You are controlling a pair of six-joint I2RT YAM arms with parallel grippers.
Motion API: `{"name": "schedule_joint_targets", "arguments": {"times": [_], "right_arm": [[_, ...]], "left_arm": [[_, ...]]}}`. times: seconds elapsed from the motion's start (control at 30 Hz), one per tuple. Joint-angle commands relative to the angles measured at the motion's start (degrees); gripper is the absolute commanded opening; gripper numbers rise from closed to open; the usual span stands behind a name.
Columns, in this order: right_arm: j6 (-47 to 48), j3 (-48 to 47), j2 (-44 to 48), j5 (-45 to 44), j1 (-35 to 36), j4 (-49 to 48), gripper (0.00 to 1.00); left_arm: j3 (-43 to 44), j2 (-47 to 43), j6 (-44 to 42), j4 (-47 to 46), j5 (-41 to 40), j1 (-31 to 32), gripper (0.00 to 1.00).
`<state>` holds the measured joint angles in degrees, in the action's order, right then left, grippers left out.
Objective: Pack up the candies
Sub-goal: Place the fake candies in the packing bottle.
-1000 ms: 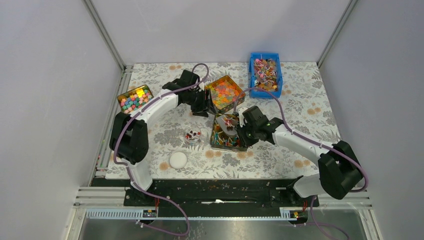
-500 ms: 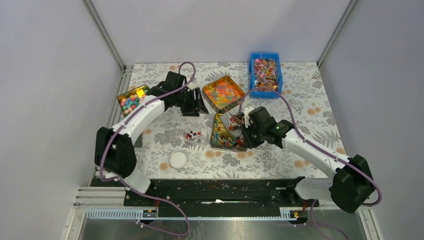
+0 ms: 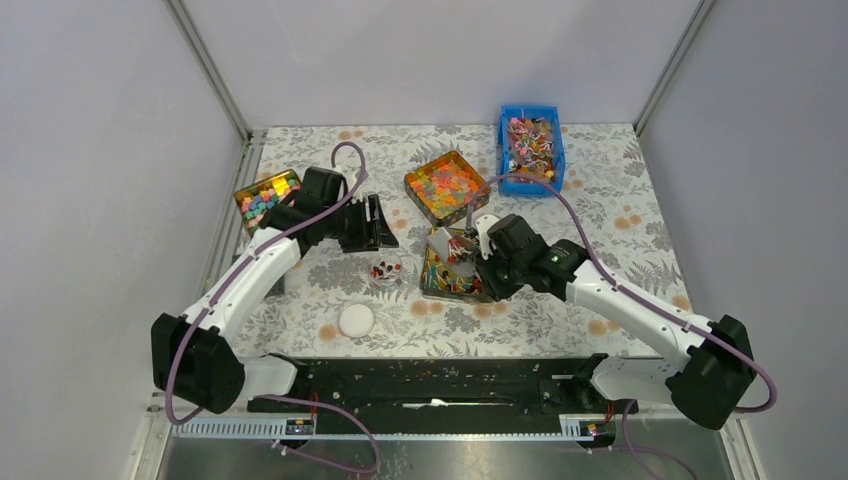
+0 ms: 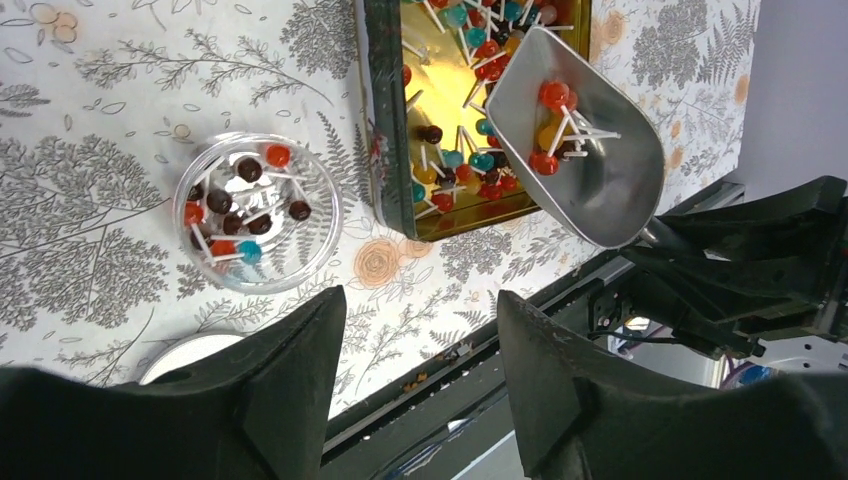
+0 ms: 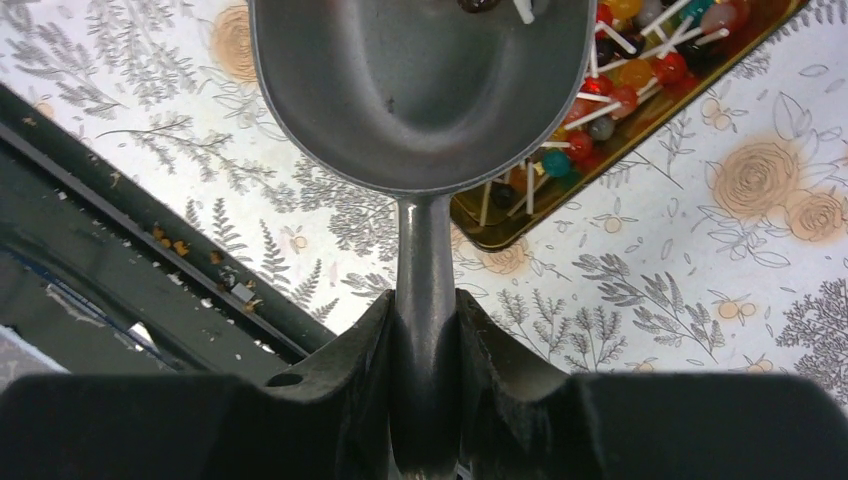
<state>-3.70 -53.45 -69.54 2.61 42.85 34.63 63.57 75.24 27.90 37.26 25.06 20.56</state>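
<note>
Small candies (image 4: 485,160) lie in tin (image 4: 383,120), scoop (image 4: 600,190), bowl (image 4: 303,252).

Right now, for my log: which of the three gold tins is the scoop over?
The near tin, holding the small stick candies; the scoop hangs over it. The left tin lies well apart from it, and the back tin right next to it.

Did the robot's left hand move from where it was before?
Yes. The left gripper has drawn back from the orange-sweets tin, going left in the top view and ending nearer the clear dish.
</note>
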Motion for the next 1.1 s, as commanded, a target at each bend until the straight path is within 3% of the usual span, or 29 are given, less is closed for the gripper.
{"name": "schedule_joint_targets", "arguments": {"times": [0.0,0.67,1.07], "right_arm": [[-0.3,-4.7,0.6,-1.7,3.2,-0.1,0.0],[0.5,-16.6,-8.8,4.8,8.7,7.1,0.0],[2.1,-22.6,-13.3,2.9,10.1,12.6,0.0]], "left_arm": [[-2.0,-5.1,-1.9,1.7,-3.4,-0.7,0.58],[-7.5,-16.2,-2.1,7.7,-9.2,-2.4,0.6],[-8.7,-18.2,-2.0,9.7,-10.6,-2.6,0.61]]}}
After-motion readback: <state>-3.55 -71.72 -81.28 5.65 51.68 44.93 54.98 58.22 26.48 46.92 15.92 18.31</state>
